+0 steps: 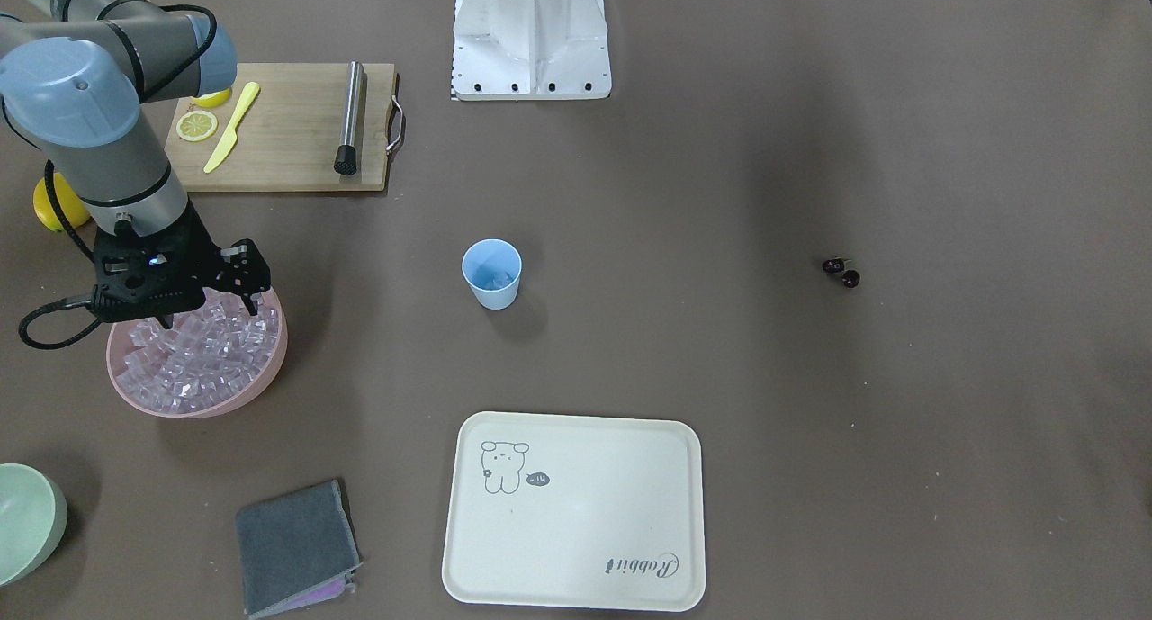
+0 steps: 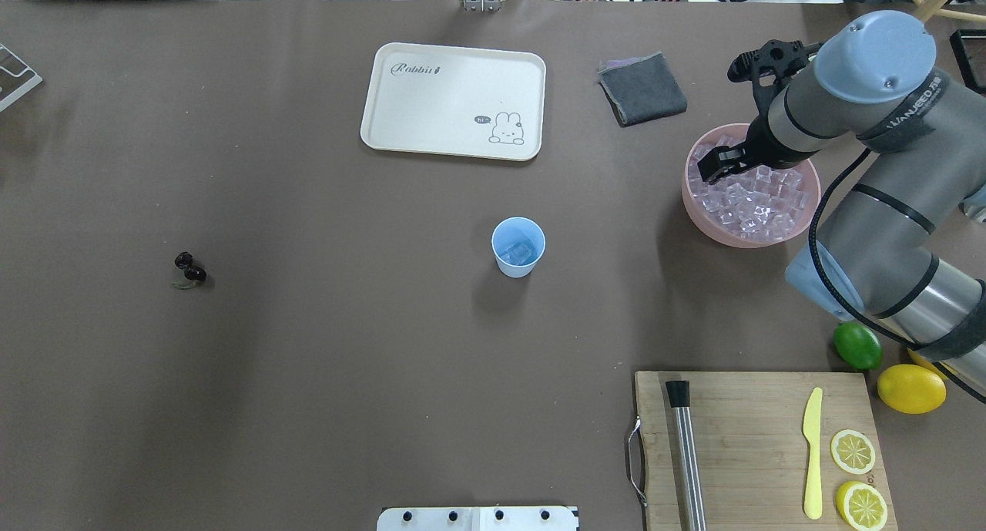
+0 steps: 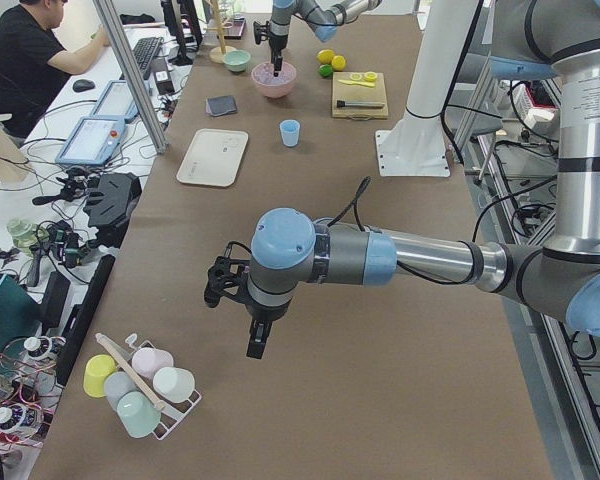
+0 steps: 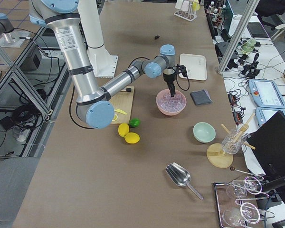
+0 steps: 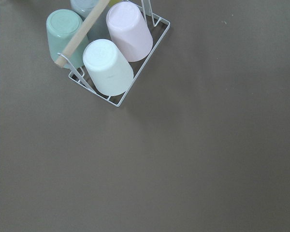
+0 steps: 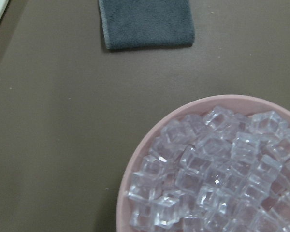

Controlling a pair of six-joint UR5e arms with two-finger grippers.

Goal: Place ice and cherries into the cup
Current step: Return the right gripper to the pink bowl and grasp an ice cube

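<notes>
The light-blue cup (image 1: 492, 274) stands upright mid-table with a few ice cubes inside; it also shows in the overhead view (image 2: 518, 246). The cherries (image 1: 841, 272) lie alone on the table far from it, at the overhead view's left (image 2: 189, 267). Many ice cubes (image 6: 212, 169) fill the pink bowl (image 1: 263, 379). My right gripper (image 1: 209, 312) hangs over the bowl with its fingertips above the cubes and looks open; it also shows in the overhead view (image 2: 720, 165). My left gripper (image 3: 257, 338) hovers over bare table far from all of these; I cannot tell whether it is open or shut.
A cream tray (image 1: 576, 593) and a grey cloth (image 1: 292, 543) lie across from the cup. A cutting board (image 2: 755, 408) holds a knife, a metal rod and lemon slices, with a lime (image 2: 857, 345) and a lemon (image 2: 911, 388) beside it. A rack of cups (image 5: 106, 53) stands near the left arm.
</notes>
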